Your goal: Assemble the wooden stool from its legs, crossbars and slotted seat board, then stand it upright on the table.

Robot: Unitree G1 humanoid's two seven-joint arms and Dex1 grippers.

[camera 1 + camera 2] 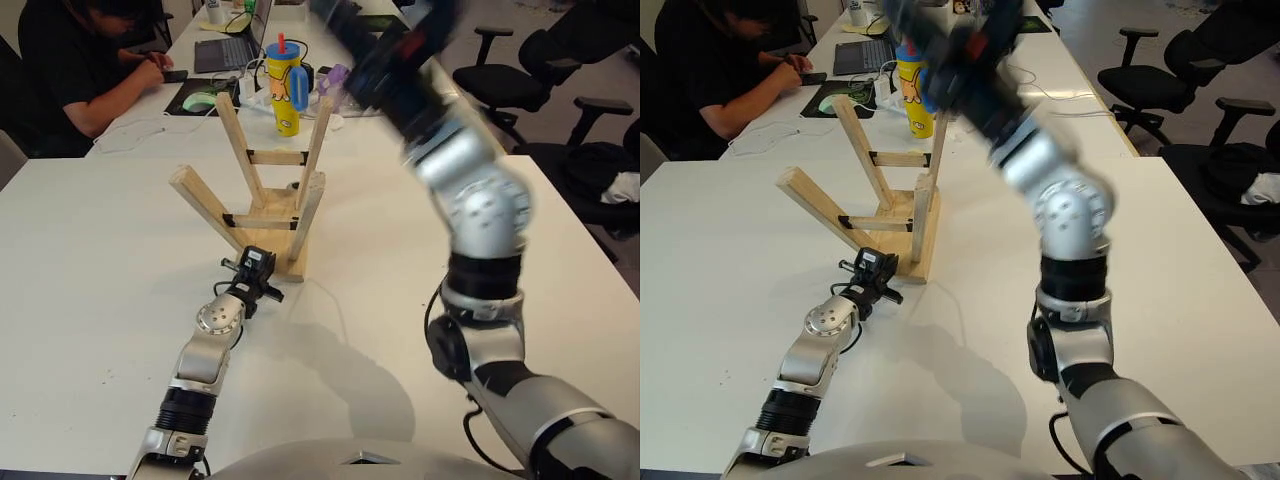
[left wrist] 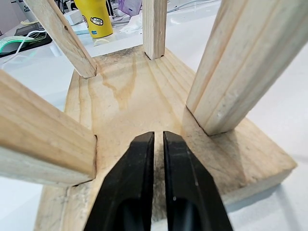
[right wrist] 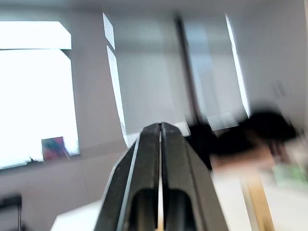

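While the head views take in the whole white table point(image 1: 80, 300) with the wooden stool point(image 1: 262, 222) standing upside down near the middle of the far edge, the left wrist view gives the close detail of the seat board point(image 2: 130, 91): a pale, grained underside with legs point(image 2: 240, 67) set into it. Crossbars point(image 1: 277, 157) tie the legs. The right arm point(image 1: 470, 200) is raised over the far edge, blurred. The right gripper point(image 3: 160, 126) has its fingers pressed together on nothing. The left gripper point(image 2: 159, 136) sits just beside the seat's underside, with a thin slit between its fingers, holding nothing. A yellow cup point(image 1: 284, 85) stands beyond the far edge.
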